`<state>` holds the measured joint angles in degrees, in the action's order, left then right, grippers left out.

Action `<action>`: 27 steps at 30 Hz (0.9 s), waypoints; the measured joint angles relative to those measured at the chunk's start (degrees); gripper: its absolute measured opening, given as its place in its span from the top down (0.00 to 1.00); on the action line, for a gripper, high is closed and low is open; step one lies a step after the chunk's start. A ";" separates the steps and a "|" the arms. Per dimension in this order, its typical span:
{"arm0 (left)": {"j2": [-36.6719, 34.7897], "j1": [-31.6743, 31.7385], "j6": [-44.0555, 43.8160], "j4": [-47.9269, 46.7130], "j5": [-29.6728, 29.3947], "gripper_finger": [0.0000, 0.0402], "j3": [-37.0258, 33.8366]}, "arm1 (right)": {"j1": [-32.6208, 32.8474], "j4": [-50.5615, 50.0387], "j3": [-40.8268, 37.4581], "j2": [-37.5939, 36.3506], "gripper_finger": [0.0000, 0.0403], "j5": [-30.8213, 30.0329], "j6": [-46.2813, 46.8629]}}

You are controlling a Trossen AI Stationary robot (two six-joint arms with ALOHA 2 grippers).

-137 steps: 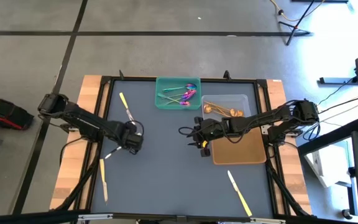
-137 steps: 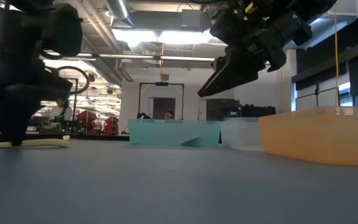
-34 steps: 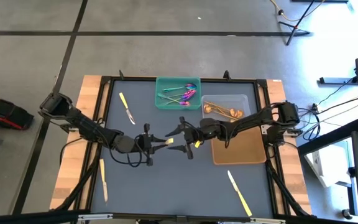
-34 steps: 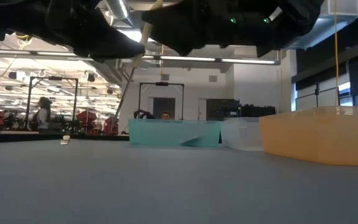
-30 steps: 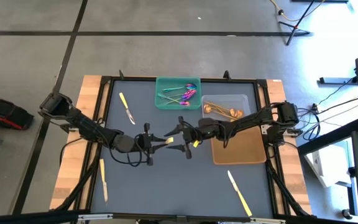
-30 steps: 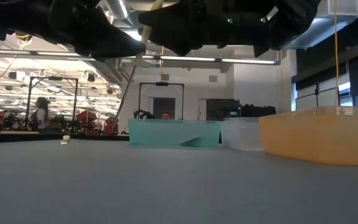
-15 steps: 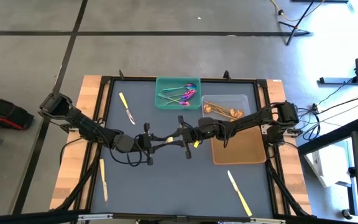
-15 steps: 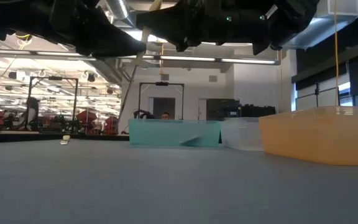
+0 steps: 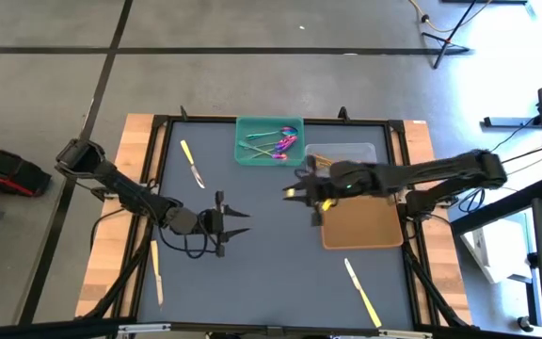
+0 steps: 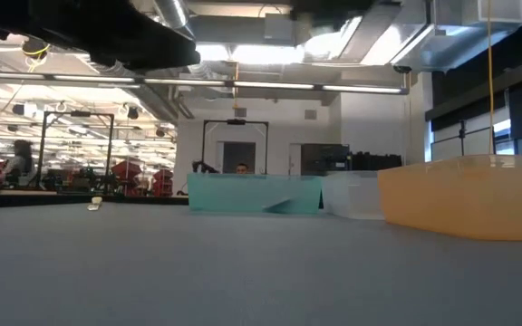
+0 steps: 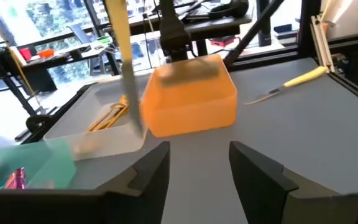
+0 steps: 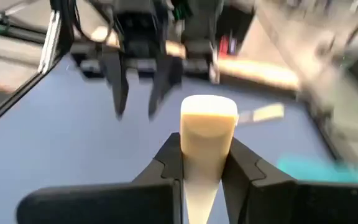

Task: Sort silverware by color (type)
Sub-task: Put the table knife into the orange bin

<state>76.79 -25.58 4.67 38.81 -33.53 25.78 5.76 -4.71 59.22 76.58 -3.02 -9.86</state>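
With pale yellow knife (image 12: 207, 149) pinched firmly in right gripper (image 9: 299, 193) above table centre, left gripper (image 9: 236, 224) spread empty at eight o'clock: best carried level toward orange tray (image 9: 363, 226) at three o'clock, lowered inside before letting go.

We see a matt grey table (image 9: 271, 264) with bare wood (image 9: 106, 264) at its left edge. The orange tray (image 11: 191, 102) looks like smooth, see-through plastic. The clear tray (image 11: 82, 134) looks frosty. The knife (image 12: 207, 155) looks like dull cream plastic. The gold spoons (image 11: 107, 117) shine like metal.
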 joint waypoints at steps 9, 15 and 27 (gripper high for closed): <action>0.00 0.17 -1.50 -0.74 -0.01 0.60 0.00 | 4.72 -42.11 10.75 -7.06 0.88 -0.57 18.87; 0.00 0.17 -1.57 -0.68 -0.01 0.60 0.00 | 8.05 -52.09 5.86 -7.20 0.88 -3.53 28.01; 0.00 0.17 -1.31 -0.44 0.21 0.60 0.00 | 6.03 -44.95 -11.81 -7.10 0.84 -7.58 30.15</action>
<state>76.79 -25.41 3.36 38.37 -33.32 25.78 11.79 -49.66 47.41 69.48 -10.60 20.29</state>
